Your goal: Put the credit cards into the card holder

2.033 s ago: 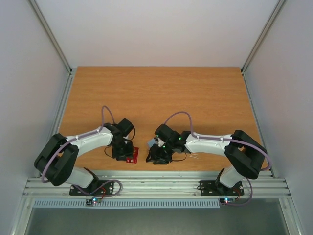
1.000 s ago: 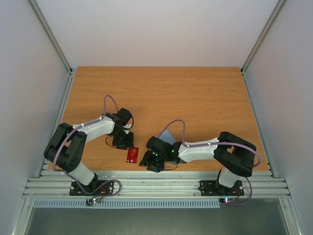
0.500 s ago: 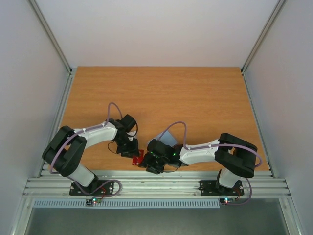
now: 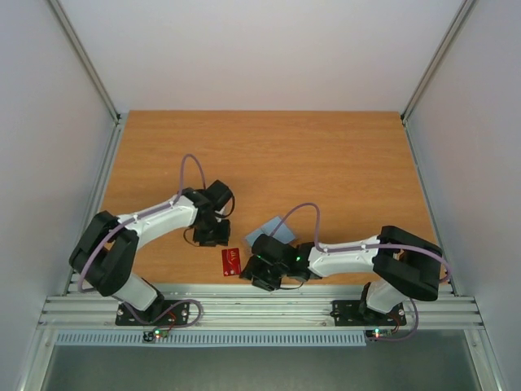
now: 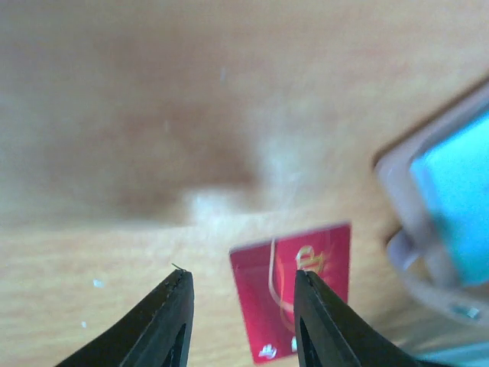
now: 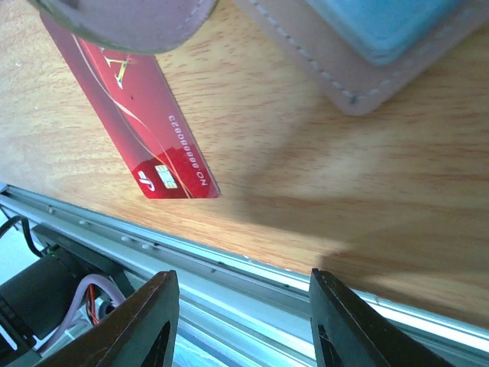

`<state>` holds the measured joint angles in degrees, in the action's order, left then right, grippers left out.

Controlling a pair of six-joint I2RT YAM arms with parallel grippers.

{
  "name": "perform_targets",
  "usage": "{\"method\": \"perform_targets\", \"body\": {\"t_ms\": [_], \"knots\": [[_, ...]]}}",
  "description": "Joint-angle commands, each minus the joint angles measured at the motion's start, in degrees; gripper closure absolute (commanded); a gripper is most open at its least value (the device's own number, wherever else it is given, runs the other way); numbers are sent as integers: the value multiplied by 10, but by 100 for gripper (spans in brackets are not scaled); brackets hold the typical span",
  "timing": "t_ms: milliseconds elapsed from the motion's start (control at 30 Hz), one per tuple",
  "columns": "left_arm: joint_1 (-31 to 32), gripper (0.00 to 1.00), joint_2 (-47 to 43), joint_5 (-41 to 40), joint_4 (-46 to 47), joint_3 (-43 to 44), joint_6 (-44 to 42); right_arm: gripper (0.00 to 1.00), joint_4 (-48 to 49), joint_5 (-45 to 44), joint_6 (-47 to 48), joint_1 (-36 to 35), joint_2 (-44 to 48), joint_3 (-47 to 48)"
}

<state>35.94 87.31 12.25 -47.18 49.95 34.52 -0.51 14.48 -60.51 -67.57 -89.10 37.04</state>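
One red credit card (image 4: 231, 261) lies flat near the table's front edge; it also shows in the left wrist view (image 5: 294, 298) and the right wrist view (image 6: 145, 130). The other red card and the teal-green card are out of view. The card holder (image 4: 273, 228) lies light-blue face up with a tan rim, just right of the card; it also shows in the left wrist view (image 5: 451, 191) and the right wrist view (image 6: 367, 38). My left gripper (image 4: 213, 236) (image 5: 243, 274) is open and empty above the card's left side. My right gripper (image 4: 262, 279) (image 6: 241, 279) is open and empty over the front edge.
The aluminium rail (image 6: 252, 298) runs along the table's front edge right under my right gripper. A purple-grey cable (image 6: 130, 23) runs along each arm. The two arms are close together near the card.
The red card has slid a little to the right. My left gripper came down by the card and has now drawn back from it. My right arm shifted slightly to the right.
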Motion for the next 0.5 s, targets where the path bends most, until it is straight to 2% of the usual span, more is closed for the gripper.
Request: {"method": "perform_targets", "body": {"t_ms": [0, 133, 267, 467], "knots": [[-3, 62, 54, -81, -18, 52, -2, 51, -39, -32, 0, -6, 27, -11], [-3, 65, 97, -84, 13, 61, 3, 51, -51, -34, 7, -4, 40, -17], [4, 69, 122, -36, 55, 51, 0, 51, -55, -25, 17, 3, 44, -20], [36, 71, 115, -2, 78, 15, 21, 51, -57, -10, 26, 12, 48, -26]]}}
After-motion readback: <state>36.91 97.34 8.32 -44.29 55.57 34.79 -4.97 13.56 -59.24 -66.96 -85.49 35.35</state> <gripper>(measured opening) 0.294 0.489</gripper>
